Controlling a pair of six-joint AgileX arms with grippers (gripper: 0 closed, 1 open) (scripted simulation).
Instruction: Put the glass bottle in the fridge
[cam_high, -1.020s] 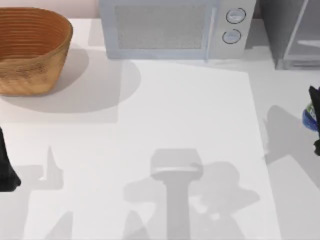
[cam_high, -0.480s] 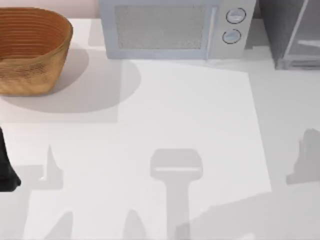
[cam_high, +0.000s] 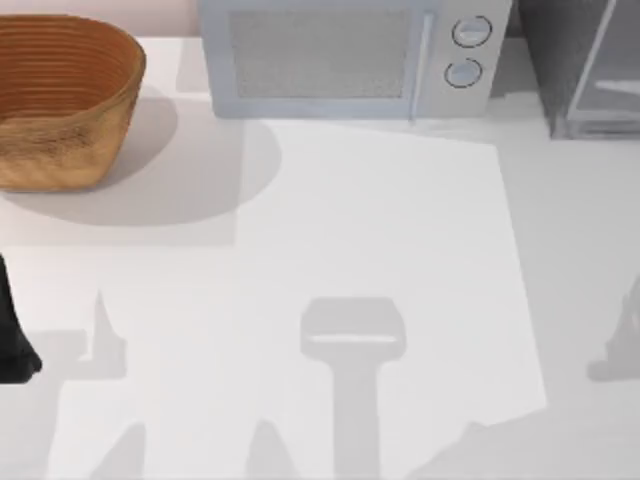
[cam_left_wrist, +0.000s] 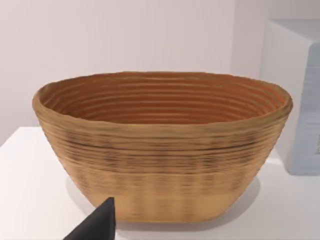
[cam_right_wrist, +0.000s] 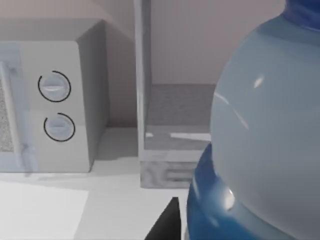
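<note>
The glass bottle (cam_right_wrist: 265, 130) looms close in the right wrist view, with its blue cap (cam_right_wrist: 305, 11) up top and its blue label band (cam_right_wrist: 215, 205) lower down. One dark finger (cam_right_wrist: 167, 220) of my right gripper rests against the bottle's side, and the gripper is shut on it. Beyond the bottle stands the grey fridge (cam_right_wrist: 175, 115), its inside open to view; it also sits at the back right corner of the table (cam_high: 585, 70). My left gripper (cam_high: 10, 340) stays parked at the table's left edge.
A white microwave (cam_high: 345, 55) with two round dials stands at the back, just left of the fridge. A woven brown basket (cam_high: 60, 100) sits at the back left, and it is also seen in the left wrist view (cam_left_wrist: 160, 145). Arm shadows lie on the white table (cam_high: 350, 220).
My right gripper and the bottle were at the top view's right edge one second ago and have since left it. Their shadow has slid toward the right edge. The left arm is still.
</note>
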